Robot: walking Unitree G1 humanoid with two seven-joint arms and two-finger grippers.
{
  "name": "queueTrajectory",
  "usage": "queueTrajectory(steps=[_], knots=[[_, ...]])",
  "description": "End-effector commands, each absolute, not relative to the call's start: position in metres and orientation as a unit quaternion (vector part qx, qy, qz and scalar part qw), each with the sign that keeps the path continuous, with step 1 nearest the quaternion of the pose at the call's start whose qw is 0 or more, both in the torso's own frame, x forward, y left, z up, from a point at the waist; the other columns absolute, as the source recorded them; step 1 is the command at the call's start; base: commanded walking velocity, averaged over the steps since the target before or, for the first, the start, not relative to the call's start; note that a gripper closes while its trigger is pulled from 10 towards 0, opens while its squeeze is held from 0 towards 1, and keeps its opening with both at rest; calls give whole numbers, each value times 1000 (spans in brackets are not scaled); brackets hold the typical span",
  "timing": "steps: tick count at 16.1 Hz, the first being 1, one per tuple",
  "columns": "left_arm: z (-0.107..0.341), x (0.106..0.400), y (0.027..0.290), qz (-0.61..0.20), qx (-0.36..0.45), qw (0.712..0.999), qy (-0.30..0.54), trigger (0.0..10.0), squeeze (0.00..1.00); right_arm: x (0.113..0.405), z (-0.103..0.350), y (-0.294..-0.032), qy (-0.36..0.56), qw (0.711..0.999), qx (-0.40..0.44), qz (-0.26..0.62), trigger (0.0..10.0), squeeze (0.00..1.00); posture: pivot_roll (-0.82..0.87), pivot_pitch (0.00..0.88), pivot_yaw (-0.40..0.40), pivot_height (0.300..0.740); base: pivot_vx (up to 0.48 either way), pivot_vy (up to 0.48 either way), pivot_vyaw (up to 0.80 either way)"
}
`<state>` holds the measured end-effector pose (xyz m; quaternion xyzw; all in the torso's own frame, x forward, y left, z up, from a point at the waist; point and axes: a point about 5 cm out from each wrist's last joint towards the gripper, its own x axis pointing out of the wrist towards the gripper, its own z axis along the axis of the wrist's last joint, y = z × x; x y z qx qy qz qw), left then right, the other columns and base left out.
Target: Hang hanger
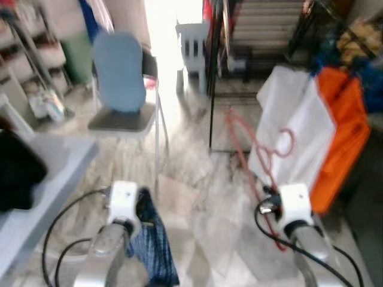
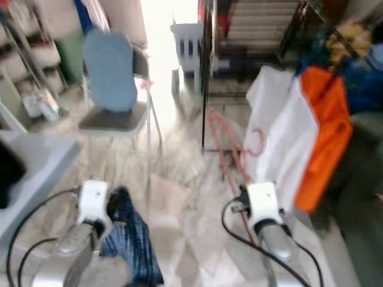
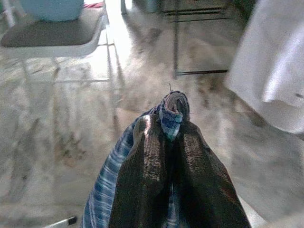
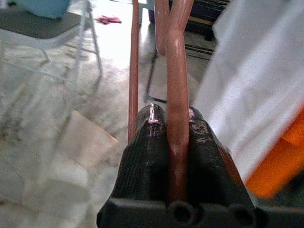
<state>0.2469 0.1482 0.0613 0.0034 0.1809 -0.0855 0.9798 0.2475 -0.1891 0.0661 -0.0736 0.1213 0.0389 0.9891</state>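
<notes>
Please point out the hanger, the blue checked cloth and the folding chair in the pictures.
hanger [image 4: 176, 118]: right wrist view, on its stem between the fingers.
blue checked cloth [image 1: 157, 248]: left eye view, on its hanging part.
folding chair [image 1: 119, 119]: left eye view, on its seat.

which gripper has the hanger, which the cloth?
The right gripper has the pink hanger, jaws shut on its wire. The left gripper is shut on blue plaid cloth that hangs below it.

Silver arms, white wrists, black cables
</notes>
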Motion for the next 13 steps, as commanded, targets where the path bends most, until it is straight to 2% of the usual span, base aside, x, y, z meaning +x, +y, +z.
queueTrajectory(steps=[1,13], knots=[[73,253,147,-94,10,984,153,10000,0,251,71,-188,109,991,-67,40,10000,0,-112,0,22,740,-435,0,0],[77,255,144,-111,-34,983,144,10000,0,254,69,-186,118,988,-86,44,10000,0,-113,0,21,740,0,0,0]])
